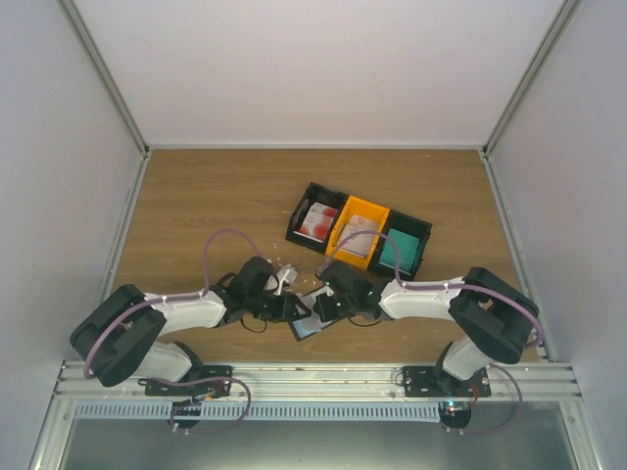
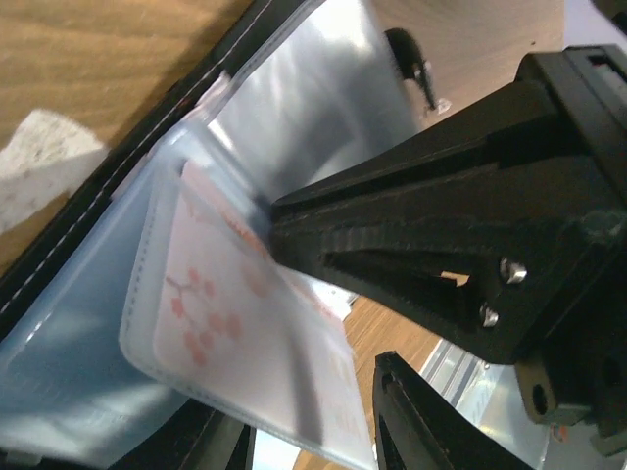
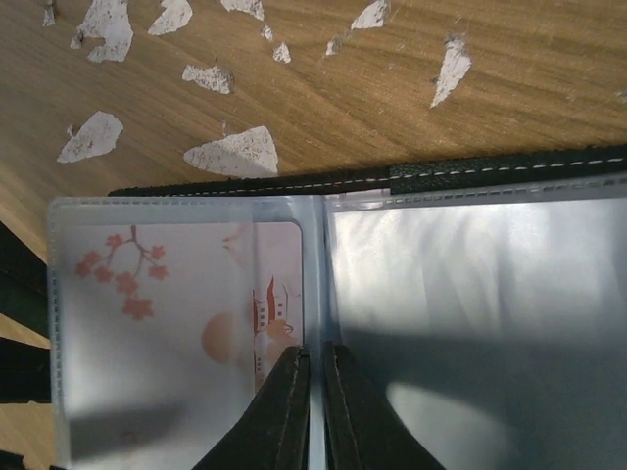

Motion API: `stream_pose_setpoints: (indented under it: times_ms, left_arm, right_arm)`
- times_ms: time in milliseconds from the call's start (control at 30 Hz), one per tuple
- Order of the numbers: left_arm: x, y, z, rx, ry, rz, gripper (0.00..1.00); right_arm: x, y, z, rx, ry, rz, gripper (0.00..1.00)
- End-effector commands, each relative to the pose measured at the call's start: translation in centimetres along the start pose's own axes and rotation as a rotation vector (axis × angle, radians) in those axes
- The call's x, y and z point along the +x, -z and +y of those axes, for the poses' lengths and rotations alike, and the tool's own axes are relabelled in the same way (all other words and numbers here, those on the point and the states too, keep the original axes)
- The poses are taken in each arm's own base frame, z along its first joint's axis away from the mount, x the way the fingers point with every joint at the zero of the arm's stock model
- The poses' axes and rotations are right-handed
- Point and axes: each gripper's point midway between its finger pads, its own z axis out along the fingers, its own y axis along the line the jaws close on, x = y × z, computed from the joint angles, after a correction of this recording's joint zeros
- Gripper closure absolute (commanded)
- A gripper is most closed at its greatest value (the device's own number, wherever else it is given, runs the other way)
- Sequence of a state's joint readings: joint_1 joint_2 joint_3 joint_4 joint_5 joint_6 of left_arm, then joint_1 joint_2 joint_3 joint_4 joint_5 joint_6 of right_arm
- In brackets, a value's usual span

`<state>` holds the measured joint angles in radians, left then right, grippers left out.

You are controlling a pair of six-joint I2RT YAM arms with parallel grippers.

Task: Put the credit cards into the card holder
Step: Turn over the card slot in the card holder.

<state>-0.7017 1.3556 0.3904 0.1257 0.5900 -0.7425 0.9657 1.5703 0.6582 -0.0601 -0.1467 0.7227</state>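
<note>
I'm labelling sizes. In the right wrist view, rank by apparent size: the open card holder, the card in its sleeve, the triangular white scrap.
1. card holder
2. card
3. white scrap
No close calls.

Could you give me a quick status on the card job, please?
Right tool shut on card holder, at centre fold. Left tool open at red-and-white card, card in sleeve. White scraps nearby, none blocking.
</note>
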Motion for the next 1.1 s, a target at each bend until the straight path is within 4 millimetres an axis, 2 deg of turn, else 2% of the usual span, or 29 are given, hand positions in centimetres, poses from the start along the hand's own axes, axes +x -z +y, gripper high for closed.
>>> stream_pose_setpoints:
  times_ms: [0, 167, 433, 567, 700, 800, 900, 1000, 1067]
  left_arm:
    - [-2.0, -0.4, -2.8, 0.089, -0.091, -0.033, 0.63]
    - [-2.8, -0.9, -3.6, 0.115, -0.111, -0.024, 0.58]
    - [-4.8, -2.6, -5.2, 0.131, -0.157, -0.021, 0.49]
    - [-5.2, -3.8, -4.4, 0.099, -0.148, -0.016, 0.45]
    - [-6.2, -3.3, -4.8, 0.086, -0.157, -0.065, 0.40]
    - [-7.2, -2.1, -4.9, 0.045, -0.158, -0.143, 0.37]
    - [-7.9, -0.8, -4.4, -0.012, -0.146, -0.210, 0.36]
    - [-8.1, 0.3, -3.7, -0.066, -0.129, -0.257, 0.36]
    - [-8.0, 1.0, -3.1, -0.090, -0.116, -0.277, 0.37]
  right_arm:
    - [0.4, 0.8, -1.2, 0.086, 0.002, -0.002, 0.89]
    - [-2.7, 4.0, -2.3, 0.201, -0.020, -0.124, 0.85]
    - [-6.2, 10.6, -7.0, 0.364, -0.088, -0.289, 0.76]
    - [-8.2, 14.2, -8.6, 0.381, -0.103, -0.371, 0.66]
    - [-10.2, 16.3, -8.8, 0.370, -0.038, -0.407, 0.53]
    - [-11.7, 16.3, -7.6, 0.314, 0.082, -0.393, 0.43]
    - [-13.2, 15.5, -6.4, 0.278, 0.187, -0.359, 0.38]
    - [-14.7, 13.9, -6.0, 0.279, 0.290, -0.300, 0.35]
    - [-14.9, 12.3, -6.6, 0.300, 0.332, -0.235, 0.34]
